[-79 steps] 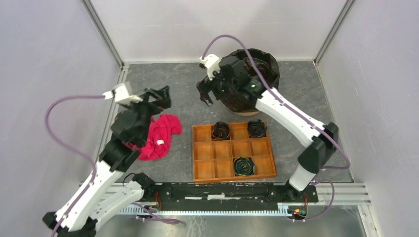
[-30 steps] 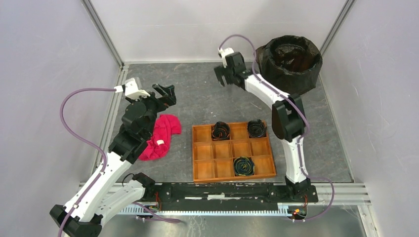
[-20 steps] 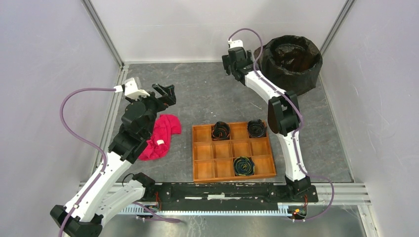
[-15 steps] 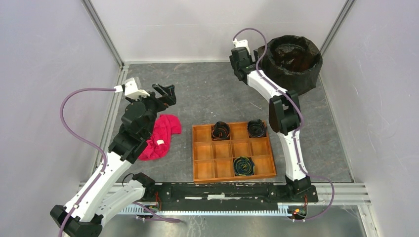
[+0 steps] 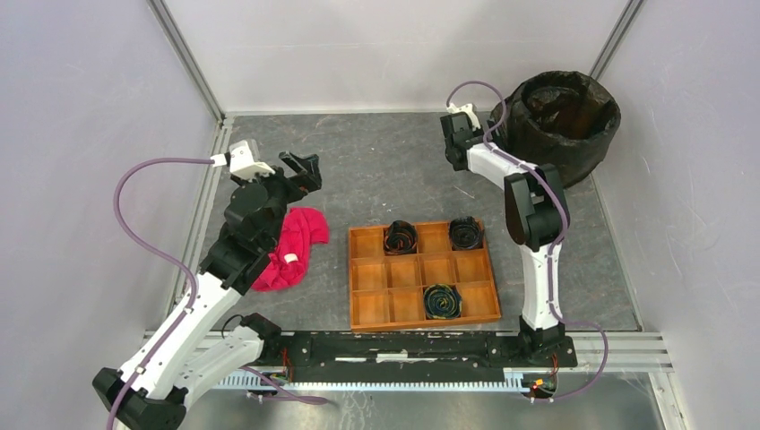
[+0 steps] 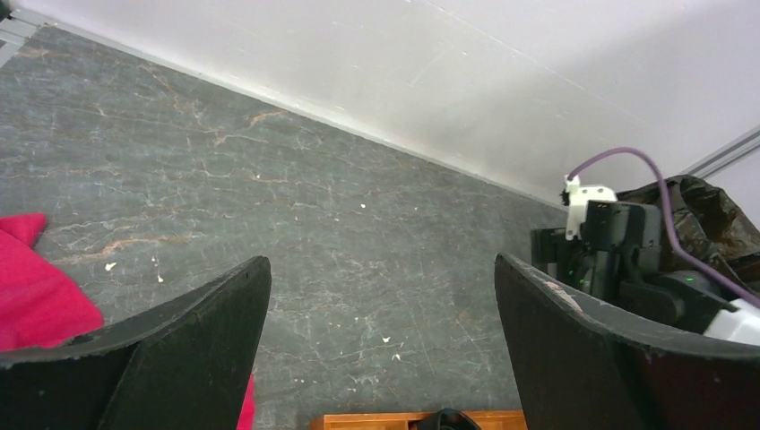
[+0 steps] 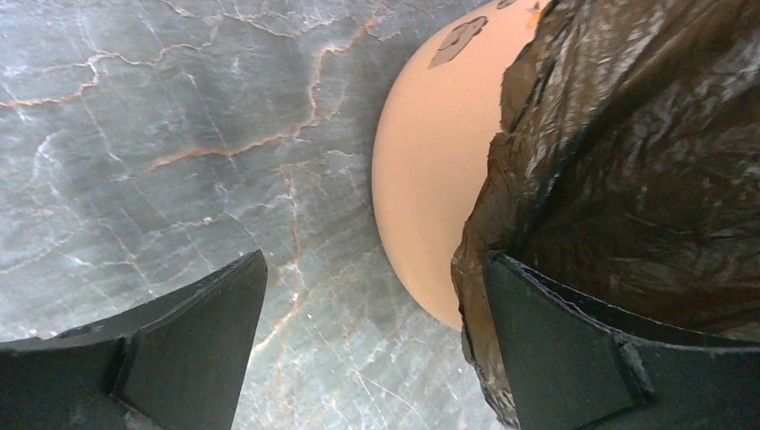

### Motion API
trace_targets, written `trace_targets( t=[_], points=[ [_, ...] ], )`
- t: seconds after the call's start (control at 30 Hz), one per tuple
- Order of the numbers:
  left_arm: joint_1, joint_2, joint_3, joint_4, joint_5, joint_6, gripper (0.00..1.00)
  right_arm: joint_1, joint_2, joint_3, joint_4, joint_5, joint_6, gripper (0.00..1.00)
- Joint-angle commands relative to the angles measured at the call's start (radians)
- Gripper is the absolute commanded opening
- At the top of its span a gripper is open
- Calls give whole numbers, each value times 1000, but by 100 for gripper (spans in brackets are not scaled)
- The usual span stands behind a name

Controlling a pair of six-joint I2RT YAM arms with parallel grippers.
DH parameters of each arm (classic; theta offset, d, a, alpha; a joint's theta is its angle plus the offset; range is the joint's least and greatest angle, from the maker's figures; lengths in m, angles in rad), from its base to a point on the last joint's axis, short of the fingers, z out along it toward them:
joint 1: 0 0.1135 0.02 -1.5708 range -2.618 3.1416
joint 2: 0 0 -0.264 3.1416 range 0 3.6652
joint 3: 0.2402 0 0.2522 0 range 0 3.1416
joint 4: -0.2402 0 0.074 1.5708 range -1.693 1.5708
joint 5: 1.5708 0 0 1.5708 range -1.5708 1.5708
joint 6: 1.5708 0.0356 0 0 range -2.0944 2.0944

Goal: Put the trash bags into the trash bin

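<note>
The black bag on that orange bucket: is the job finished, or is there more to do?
Looks mostly done: the trash bag lines the trash bin, folded over its rim, with bare orange wall below. Nothing is in hand; the right gripper stands open beside the bin, the left gripper open above the table. Perhaps only tidying remains.

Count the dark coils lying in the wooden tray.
3 coils: one in the far row, second compartment from the left; one in the far right corner; one in the near row, third from left.
</note>
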Motion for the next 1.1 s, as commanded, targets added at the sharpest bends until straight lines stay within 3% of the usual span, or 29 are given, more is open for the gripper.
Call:
trace_targets(
  t=[0.0, 0.07, 0.2, 0.47, 0.73, 0.9, 1.07],
  points=[
    [7, 22, 19, 21, -3, -22, 100, 4, -156, 11, -37, 5, 15, 98],
    [7, 36, 27, 10, -6, -17, 100, 7, -213, 7, -84, -85, 18, 98],
    [7, 65, 38, 4, 5, -17, 100, 63, -434, -128, -86, -464, 14, 98],
    [6, 123, 247, -98, 27, 11, 100, 155, -970, -366, -149, -714, 86, 98],
    [7, 107, 456, -163, 139, 30, 100, 156, -1360, -308, -216, -684, 18, 98],
    [7, 132, 637, -273, 189, 113, 100, 155, -1439, -149, -248, -609, -20, 98],
    [6, 95, 684, -295, 196, 145, 100, 156, -1488, -107, -226, -583, -37, 98]
  ],
)
